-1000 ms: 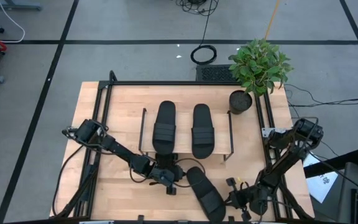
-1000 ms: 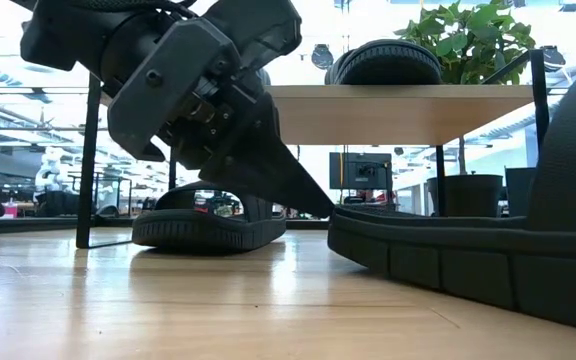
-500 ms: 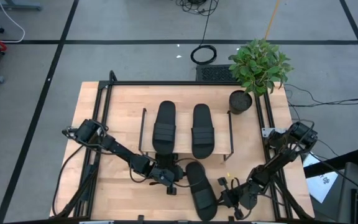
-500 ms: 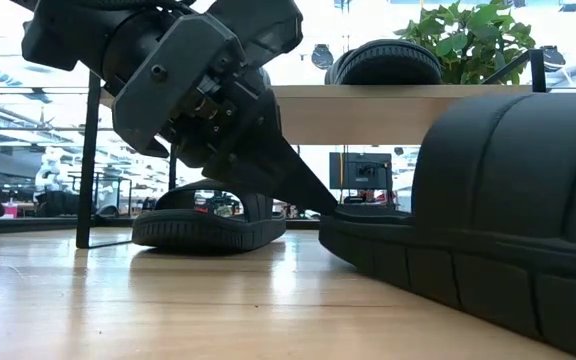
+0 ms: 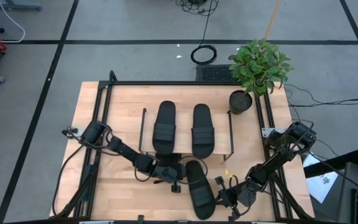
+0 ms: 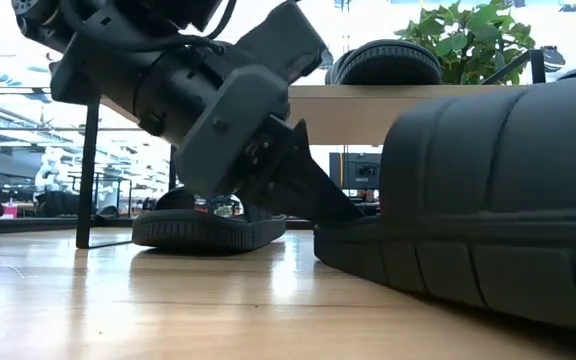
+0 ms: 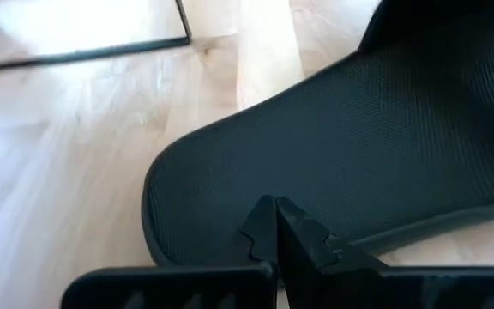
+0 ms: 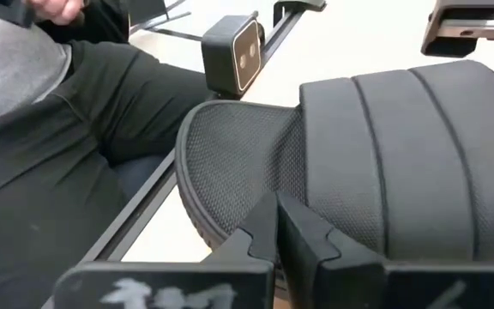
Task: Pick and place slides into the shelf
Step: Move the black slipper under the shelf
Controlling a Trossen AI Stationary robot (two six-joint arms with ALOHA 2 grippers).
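Now | slide (image 5: 200, 189) btwn L pincer (image 5: 178, 176) (closed) | R pincer (image 5: 218, 196)

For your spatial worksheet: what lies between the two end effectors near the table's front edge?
High view: one matte black rubber slide sandal, between the left end effector and right end effector.

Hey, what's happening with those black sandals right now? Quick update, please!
Both end effectors shut, left and right, pressing opposite ends of the loose slide on the table. Two slides atop the shelf, one underneath. Nothing blocking.
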